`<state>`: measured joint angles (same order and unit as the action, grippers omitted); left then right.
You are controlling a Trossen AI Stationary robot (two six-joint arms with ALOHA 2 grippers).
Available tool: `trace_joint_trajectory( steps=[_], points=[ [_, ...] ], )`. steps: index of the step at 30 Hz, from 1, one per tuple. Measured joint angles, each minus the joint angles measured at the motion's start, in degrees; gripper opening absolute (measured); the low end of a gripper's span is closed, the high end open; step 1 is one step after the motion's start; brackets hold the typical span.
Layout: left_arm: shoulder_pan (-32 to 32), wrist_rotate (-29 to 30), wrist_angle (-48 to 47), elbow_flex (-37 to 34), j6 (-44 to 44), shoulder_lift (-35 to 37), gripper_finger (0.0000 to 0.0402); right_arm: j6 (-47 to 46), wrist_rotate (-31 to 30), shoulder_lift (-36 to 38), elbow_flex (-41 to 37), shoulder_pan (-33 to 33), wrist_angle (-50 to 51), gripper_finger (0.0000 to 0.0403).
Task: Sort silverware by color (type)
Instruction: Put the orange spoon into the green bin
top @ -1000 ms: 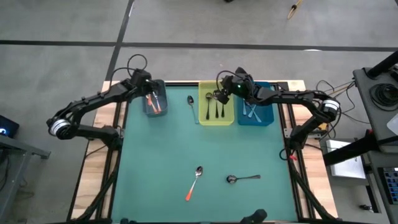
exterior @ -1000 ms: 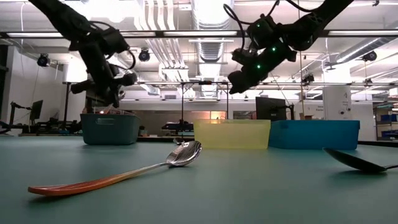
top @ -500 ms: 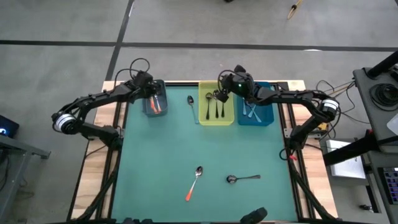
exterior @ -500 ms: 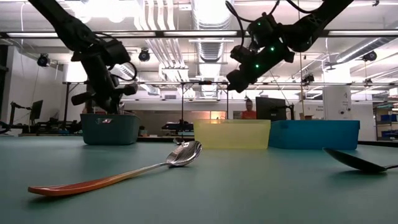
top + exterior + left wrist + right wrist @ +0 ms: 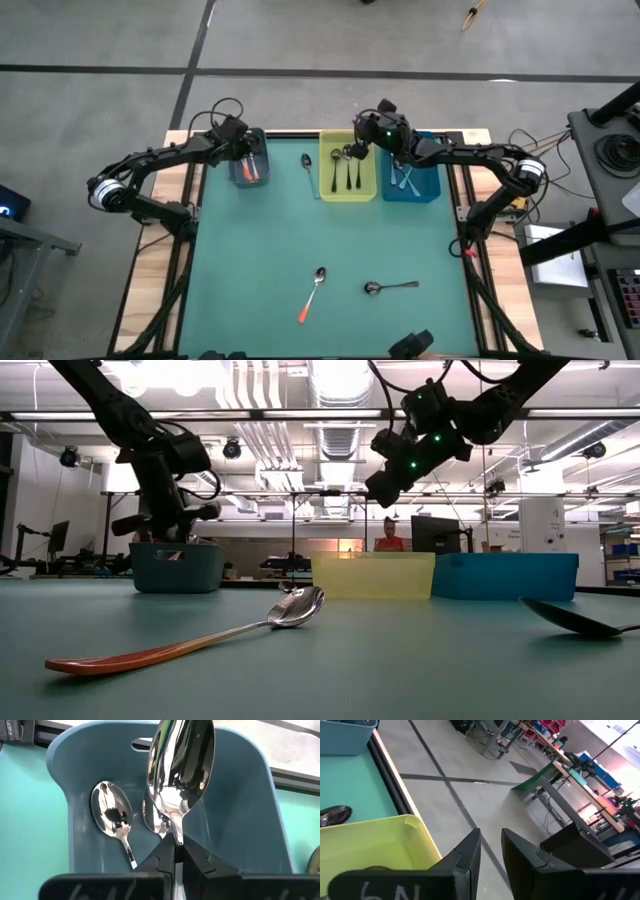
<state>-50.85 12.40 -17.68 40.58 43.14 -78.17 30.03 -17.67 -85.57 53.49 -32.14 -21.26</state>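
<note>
My left gripper [image 5: 244, 152] [image 5: 175, 851] hangs over the grey-blue bin [image 5: 249, 160] [image 5: 177, 567], shut on a spoon whose shiny bowl [image 5: 181, 762] sticks out past the fingertips. Below it, two more shiny spoons [image 5: 111, 814] lie in that bin, and orange handles [image 5: 251, 171] show there from above. My right gripper [image 5: 364, 141] [image 5: 490, 851] is slightly open and empty above the yellow bin [image 5: 348, 165], which holds dark-handled spoons. An orange-handled spoon [image 5: 312, 289], a dark-handled spoon [image 5: 390, 287] and a third spoon [image 5: 308, 172] lie flat on the green table. My left gripper pinches the spoon between its two fingers at the thin neck [image 5: 175, 831] just under the bowl. The bowl reaches forward beyond the fingertips, and the fingers hide part of the handle. The spoon is lifted clear above the bin's floor.
A bright blue bin [image 5: 410, 178] with pale spoons stands to the right of the yellow one; all three bins line the far edge. The middle of the green table [image 5: 260, 250] is open. A person [image 5: 388, 536] stands far off in the room.
My right gripper has risen a little and drawn slightly toward the far edge above the yellow bin. My left gripper has sunk a little toward the grey-blue bin, still shut on its spoon. A person has stepped into view in the room behind.
</note>
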Motion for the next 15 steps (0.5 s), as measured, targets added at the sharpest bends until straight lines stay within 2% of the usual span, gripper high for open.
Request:
trace_joint_trajectory(
  steps=[15],
  points=[
    [0.0, 0.0, -1.3, 0.0, 0.0, -0.5, 0.0000, 2.2, -0.4, 0.0, 0.0, -2.4, -2.2, 0.0068]
  ],
)
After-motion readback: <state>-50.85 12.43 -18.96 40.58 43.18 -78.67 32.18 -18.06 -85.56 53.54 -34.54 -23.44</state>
